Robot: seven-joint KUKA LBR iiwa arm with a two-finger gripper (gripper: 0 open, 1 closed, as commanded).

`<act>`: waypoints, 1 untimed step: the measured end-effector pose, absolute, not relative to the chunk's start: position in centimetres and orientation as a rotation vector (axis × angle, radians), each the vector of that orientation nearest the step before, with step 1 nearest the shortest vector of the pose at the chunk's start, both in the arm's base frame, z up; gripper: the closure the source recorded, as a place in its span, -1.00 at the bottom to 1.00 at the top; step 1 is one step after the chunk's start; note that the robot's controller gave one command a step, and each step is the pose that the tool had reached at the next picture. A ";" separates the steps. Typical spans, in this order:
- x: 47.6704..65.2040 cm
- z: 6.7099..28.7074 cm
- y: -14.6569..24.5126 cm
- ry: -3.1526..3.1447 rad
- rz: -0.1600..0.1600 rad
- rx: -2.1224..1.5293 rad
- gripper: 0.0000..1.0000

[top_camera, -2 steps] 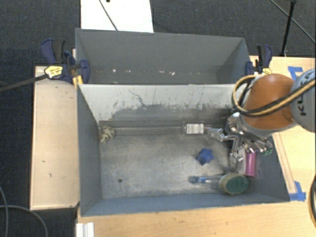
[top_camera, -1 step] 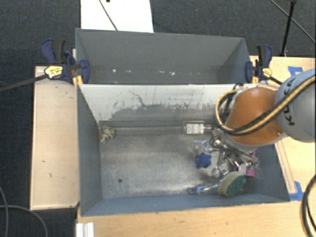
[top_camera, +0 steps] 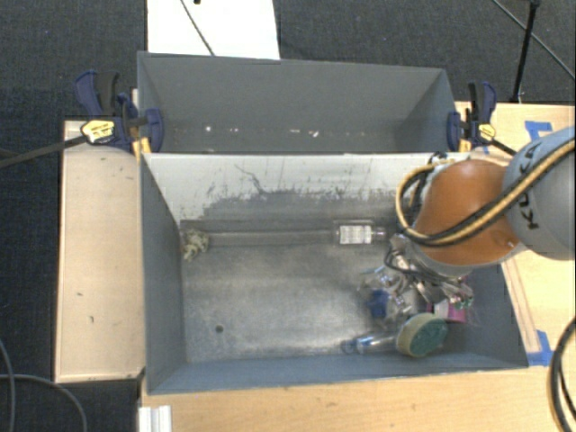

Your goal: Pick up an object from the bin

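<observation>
1. The grey metal bin [top_camera: 270, 313] takes up the middle of the camera view, with a scuffed floor and sloping walls. Most of its floor is bare, and the loose things lie along the far side and in the near right corner.
2. The robot arm [top_camera: 551, 196] reaches in over the right rim. Its wrist carries an orange rounded cover [top_camera: 463, 212] with black and yellow cables looped across it (all of this is part of the robot).
3. A long clear tube [top_camera: 270, 236] lies flat along the foot of the far wall, running left to right. There is a pale label near its right end, which stops close to the wrist.
4. The hand [top_camera: 407, 295] hangs below the orange rounded cover, low in the near right corner, right over a little heap of things. From this angle I cannot tell whether it is wide, narrow or gripping anything.
5. A round flat disc [top_camera: 423, 335], green-faced with a tan rim, leans tilted at the near edge of the heap, just beside the hand.
6. A small blue piece [top_camera: 378, 305] lies at the hand's left side, touching or nearly touching it. It is the nearest thing to the hand.
7. A pink and magenta piece [top_camera: 455, 310] sits on the hand's right side, next to the disc.
8. A small clear piece [top_camera: 364, 343] with a blue tint lies on the floor just left of the disc.
9. A small beige scrap [top_camera: 191, 246] rests at the left end of the tube, well apart from the hand.
</observation>
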State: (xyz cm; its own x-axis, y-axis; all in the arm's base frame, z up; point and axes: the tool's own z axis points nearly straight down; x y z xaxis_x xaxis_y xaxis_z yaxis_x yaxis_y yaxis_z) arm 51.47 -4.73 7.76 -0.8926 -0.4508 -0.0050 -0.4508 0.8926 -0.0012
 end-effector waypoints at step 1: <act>51.7 21.3 -3.8 3.043 -0.005 -0.736 1.00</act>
